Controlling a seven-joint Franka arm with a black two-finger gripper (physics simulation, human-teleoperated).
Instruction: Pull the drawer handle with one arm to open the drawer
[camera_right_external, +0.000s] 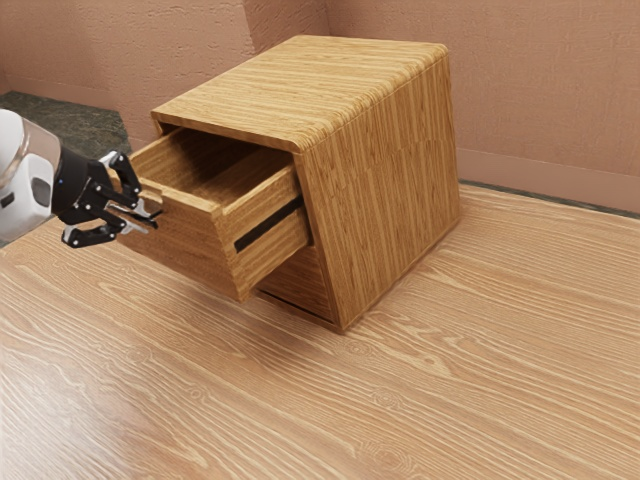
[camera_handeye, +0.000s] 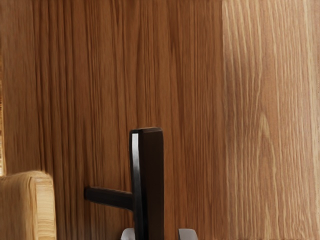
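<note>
Cabinet: light-wood box cabinet (camera_right_external: 370, 170).
Drawer: wooden top drawer (camera_right_external: 215, 215), pulled well out of cabinet front; just bare wood inside.
Handle: black bar handle (camera_handeye: 148, 185), on drawer front.
Gripper: black 2-finger gripper (camera_right_external: 143, 212), clamped on handle.

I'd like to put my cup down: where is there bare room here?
Bare: the cabinet top, and the wooden surface before it and toward the exterior view's right. Crowded: the drawer front, where the gripper sits.
</note>
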